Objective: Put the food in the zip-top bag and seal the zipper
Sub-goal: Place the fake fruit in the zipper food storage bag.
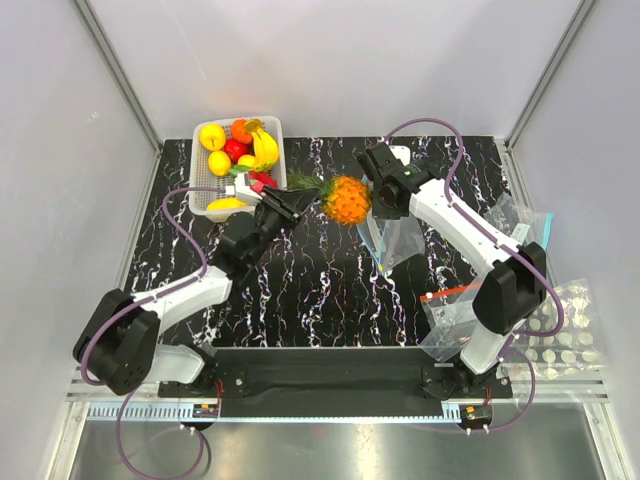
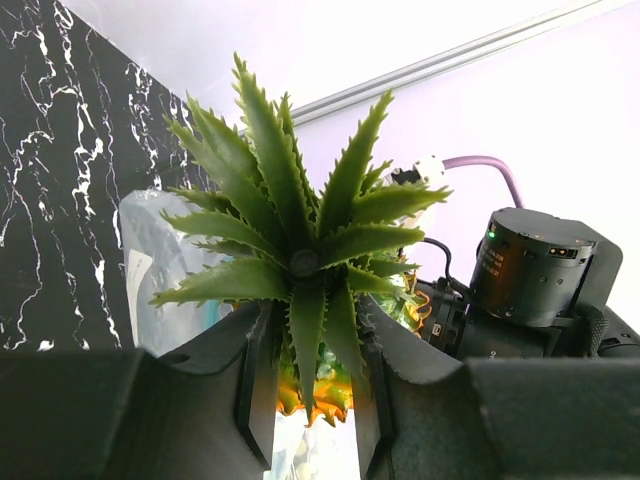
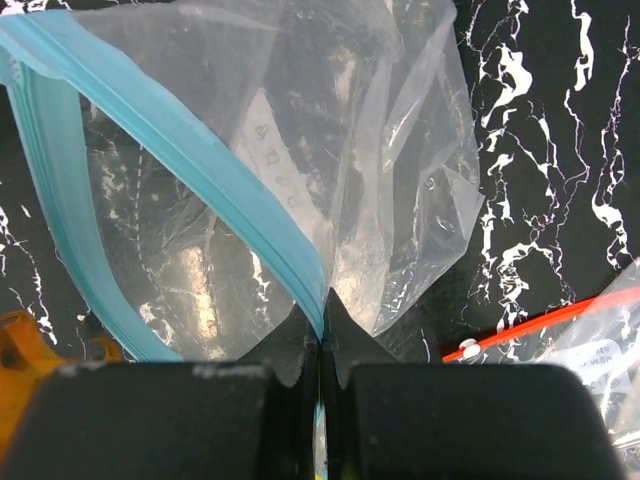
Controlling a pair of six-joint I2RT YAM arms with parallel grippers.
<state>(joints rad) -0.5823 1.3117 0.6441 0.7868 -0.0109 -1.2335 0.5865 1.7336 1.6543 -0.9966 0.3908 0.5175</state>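
My left gripper [image 1: 300, 203] is shut on the green crown of the pineapple [image 1: 346, 199] and holds it in the air next to the bag's mouth. In the left wrist view the crown [image 2: 300, 240] fills the middle between my fingers [image 2: 255, 390]. My right gripper [image 1: 383, 205] is shut on the teal zipper [image 3: 215, 190] of the clear zip-top bag [image 1: 397, 238], holding its mouth open above the table. The bag [image 3: 340, 170] hangs below the strip. The pineapple's orange body shows at the left edge of the right wrist view [image 3: 25, 350].
A white basket [image 1: 215, 208] at the back left holds several toy fruits, among them a banana [image 1: 264, 146] and a lemon [image 1: 212, 136]. Another clear bag with a red-orange strip [image 1: 452, 294] lies at the right. A bubbled plastic sheet [image 1: 570, 330] lies off the right edge.
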